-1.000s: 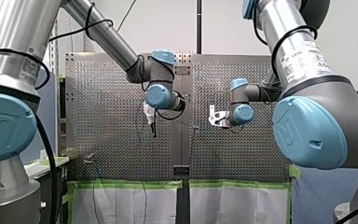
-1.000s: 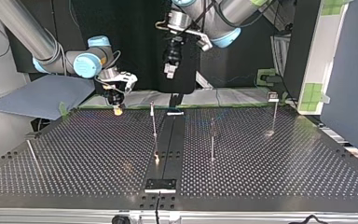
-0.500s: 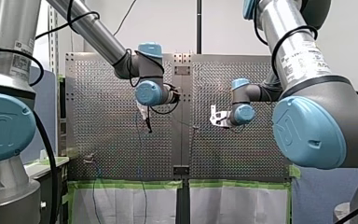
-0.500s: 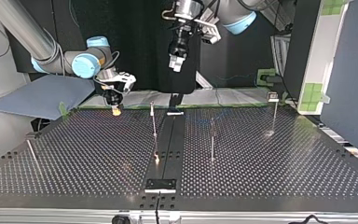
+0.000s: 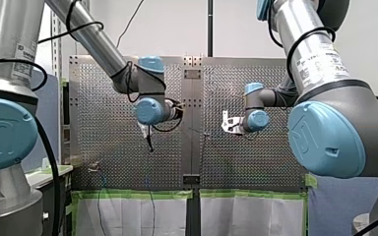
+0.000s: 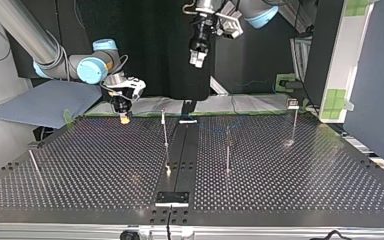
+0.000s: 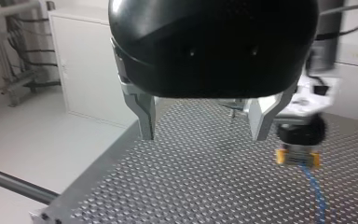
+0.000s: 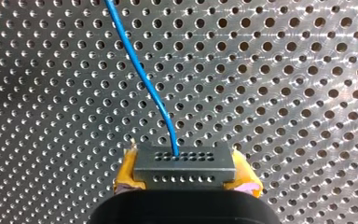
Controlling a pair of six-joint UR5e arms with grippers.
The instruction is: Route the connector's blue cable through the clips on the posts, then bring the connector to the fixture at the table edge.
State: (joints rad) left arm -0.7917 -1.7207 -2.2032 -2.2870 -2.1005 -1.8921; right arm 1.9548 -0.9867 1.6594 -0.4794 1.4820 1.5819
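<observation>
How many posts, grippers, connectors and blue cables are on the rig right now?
Posts: 4
Grippers: 2, left gripper and right gripper
Connector: 1
Blue cable: 1
Total: 8

Counter (image 8: 307, 70) is bare perforated metal, pretty shiny with a brushed glint. Connector (image 8: 184, 158) looks like matt dark grey plastic, and the blue cable (image 8: 143, 79) is smooth and a bit glossy. Left pincer (image 7: 204, 135) has a glossy black shell and dull metal fingers (image 7: 145, 114). Right pincer (image 8: 184, 169) has rubbery-looking yellow pads (image 8: 127, 172).
</observation>
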